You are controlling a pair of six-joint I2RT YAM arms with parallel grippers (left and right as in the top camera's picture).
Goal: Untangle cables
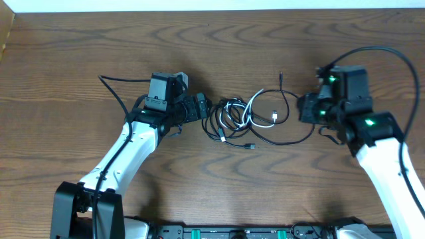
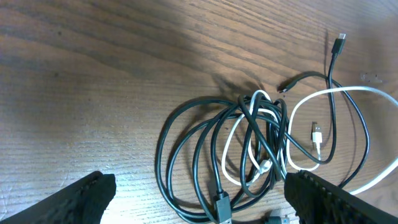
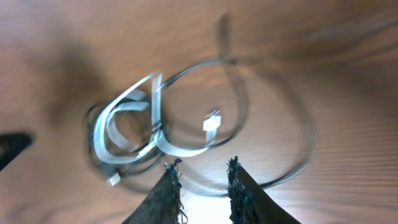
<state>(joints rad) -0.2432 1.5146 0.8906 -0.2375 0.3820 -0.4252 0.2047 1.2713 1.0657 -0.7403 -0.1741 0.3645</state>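
The cables [image 1: 232, 119] lie in the middle of the table [image 1: 66, 53], and the knot [image 2: 252, 146] where they bunch tightest is the mark for everything else. There the two black cables [image 2: 160, 152] coil in overlapping loops, with the white cable [image 2: 348, 93] threaded through them. The white one swings out in a wide loop to the right of the knot, and its white plug [image 2: 316, 134] rests inside that loop. One black end [image 2: 341, 42] trails off beyond the knot, and a black plug [image 2: 222, 205] lies at its near edge.

The left claw [image 1: 203, 107] sits just left of the knot, spread wide and holding nothing. The right claw [image 1: 303, 109] is well to the right of the knot, by the outer sweep of the big black loop. Its own camera is blurred and shows only a narrow gap between the fingers, so I cannot tell whether a strand is pinched there.

The likely trouble is pulling one strand while the others ride along. The whole bunch would then drag across the wood and the knot would cinch tighter rather than open. With the left claw this wide, closing it could also take several strands at once. A plug could catch on a loop as it is drawn through.

No box, tray or bin shows anywhere around the knot, so nothing is held in one.
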